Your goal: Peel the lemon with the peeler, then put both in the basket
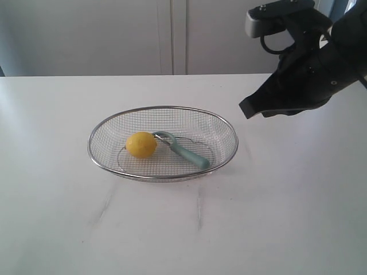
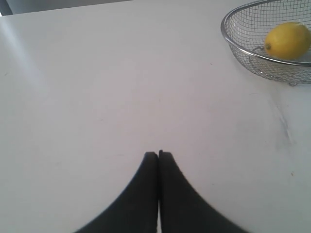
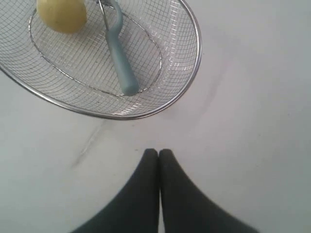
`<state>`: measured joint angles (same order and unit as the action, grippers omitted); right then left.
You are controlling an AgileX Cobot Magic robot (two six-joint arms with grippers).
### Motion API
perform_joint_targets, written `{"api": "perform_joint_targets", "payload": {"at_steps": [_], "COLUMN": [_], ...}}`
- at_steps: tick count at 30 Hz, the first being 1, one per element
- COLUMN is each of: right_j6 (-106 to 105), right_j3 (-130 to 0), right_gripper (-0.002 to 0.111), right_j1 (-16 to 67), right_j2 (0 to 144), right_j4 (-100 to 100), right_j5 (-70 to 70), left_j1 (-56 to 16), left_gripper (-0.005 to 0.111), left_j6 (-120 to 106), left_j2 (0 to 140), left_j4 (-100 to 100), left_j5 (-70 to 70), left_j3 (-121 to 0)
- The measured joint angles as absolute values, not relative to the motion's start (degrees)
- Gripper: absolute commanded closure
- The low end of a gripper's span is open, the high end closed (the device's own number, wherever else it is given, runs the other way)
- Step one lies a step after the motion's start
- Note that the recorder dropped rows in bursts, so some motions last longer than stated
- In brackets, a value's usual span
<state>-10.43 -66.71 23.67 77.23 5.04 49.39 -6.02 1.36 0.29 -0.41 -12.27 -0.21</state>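
The silver wire-mesh basket (image 1: 226, 127) stands mid-table. Inside it lie the yellow lemon (image 1: 141, 144) on the left and the teal-handled peeler (image 1: 188, 153), its metal head beside the lemon. The right wrist view shows the basket (image 3: 194, 29), the lemon (image 3: 62, 14) and the peeler (image 3: 119, 56). My right gripper (image 1: 248, 109) hangs shut and empty above the table, right of the basket; its tips (image 3: 158, 152) touch. The left gripper (image 2: 158, 154) is shut and empty over bare table, away from the basket (image 2: 228, 39) and lemon (image 2: 287, 41). It is out of the exterior view.
The white table (image 1: 287, 217) spreads all round the basket, with faint scuff marks (image 1: 199, 209) in front of it. A white panelled wall (image 1: 172, 34) stands behind the table's far edge.
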Motion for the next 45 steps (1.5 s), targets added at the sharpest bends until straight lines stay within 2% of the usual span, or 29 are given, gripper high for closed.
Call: {"api": "perform_joint_targets", "payload": {"at_steps": [12,23,27,38,45], "right_j6": [-10.4,-10.4,-10.4,-10.4,-10.4], "right_j3": [-66.7,-66.7,-66.7,-66.7,-66.7], "right_gripper": [0.108,0.108,0.108,0.108,0.108], "right_j1": [21.8,4.6,1.6,1.0,1.0], "right_j2": [58.2,38.0,34.6,34.0,28.3], "right_j4": [5.6,5.5,5.5,5.5,5.5], "right_j5": [49.4,49.4,49.4,49.4,49.4], "left_j1": [-6.0,-6.0,-6.0,-6.0,-6.0], "left_gripper": [0.107,0.107,0.107,0.107,0.107], "left_j6": [1.4,1.3,1.3,1.3,1.3], "left_j2": [0.3,0.3,0.3,0.3,0.3], "left_j4": [-0.4,-0.4,-0.4,-0.4,-0.4], "left_j5": [-12.3,-12.3,-12.3,-12.3,-12.3], "left_j3": [-0.2,-0.2,-0.2,-0.2,-0.2]}}
